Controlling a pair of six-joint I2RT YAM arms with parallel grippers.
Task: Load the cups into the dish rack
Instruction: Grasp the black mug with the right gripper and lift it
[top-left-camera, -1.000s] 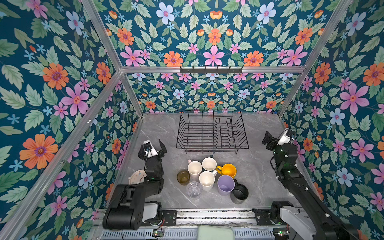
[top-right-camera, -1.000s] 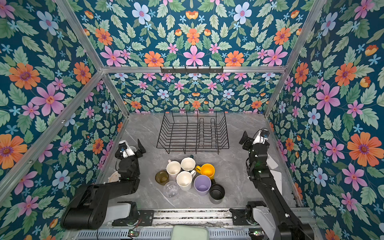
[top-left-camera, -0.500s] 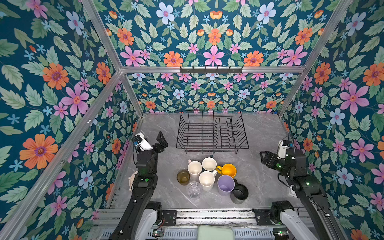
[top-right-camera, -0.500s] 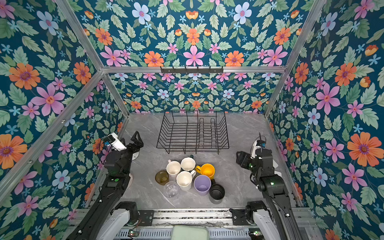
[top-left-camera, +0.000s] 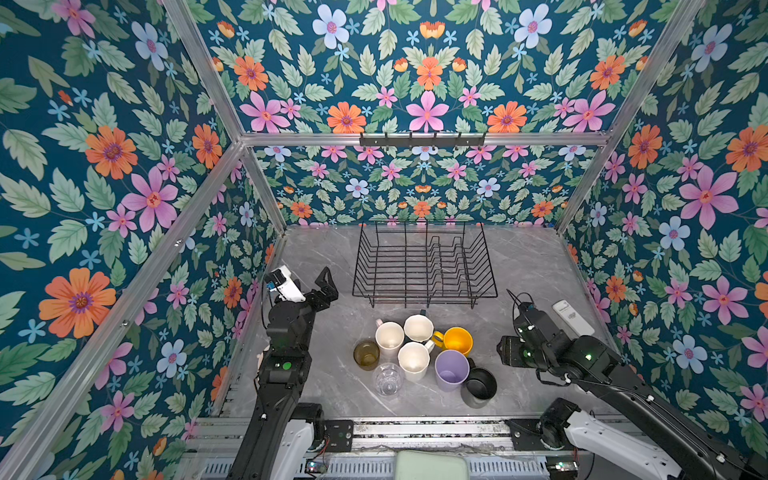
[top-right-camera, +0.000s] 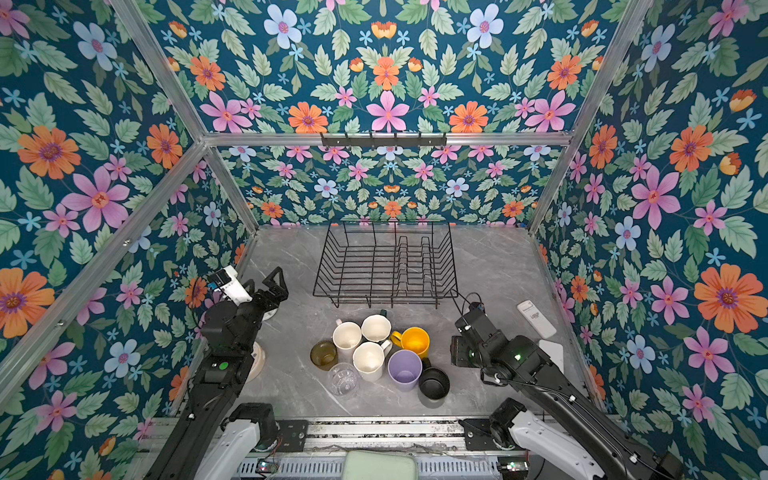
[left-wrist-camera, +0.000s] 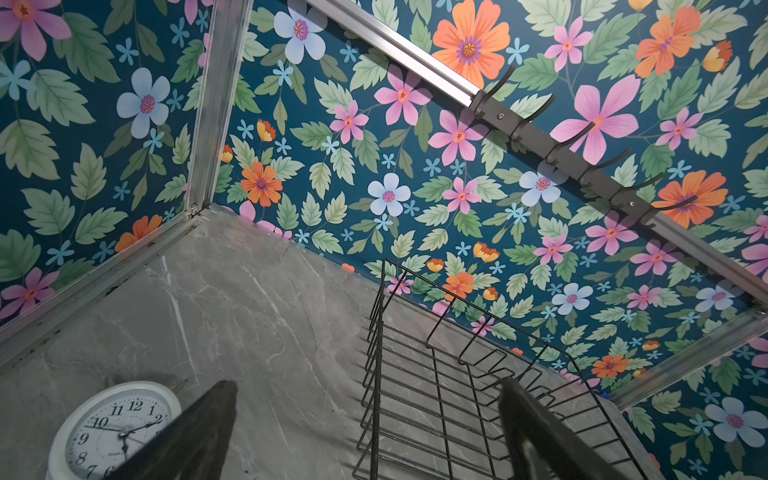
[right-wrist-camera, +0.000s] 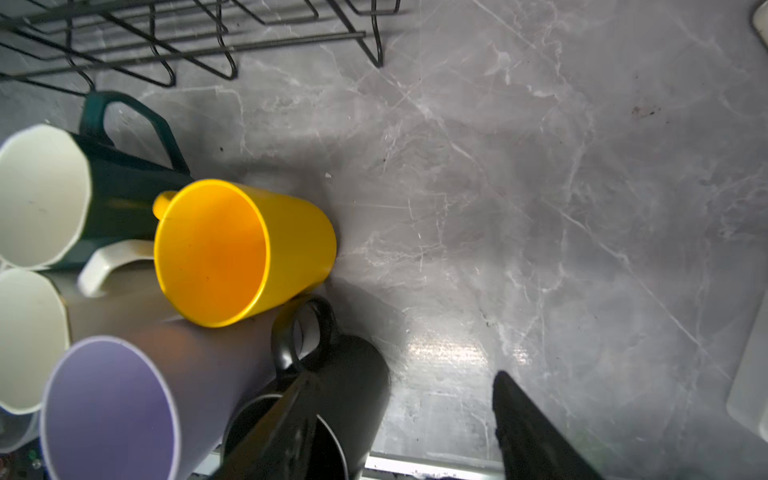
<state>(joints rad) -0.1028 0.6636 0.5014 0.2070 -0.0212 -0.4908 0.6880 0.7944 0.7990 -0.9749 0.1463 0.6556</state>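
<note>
I've got the grey marble tabletop (top-left-camera: 528, 266) in view. The dish rack (top-left-camera: 424, 266) stands at the back, and eight cups (top-left-camera: 415, 357) are bunched upright just in front of it. A white clock (left-wrist-camera: 116, 428) lies by the left wall, a white remote (top-left-camera: 573, 318) by the right.

The rack (top-left-camera: 424, 266) stands on the worktop (top-left-camera: 534, 266), centred toward the back. The cups (top-left-camera: 415, 359) stand bunched together on the worktop just before it. A clock (left-wrist-camera: 112, 432) lies by the left edge and a remote (top-left-camera: 572, 316) by the right edge, both well apart from the cups.
</note>
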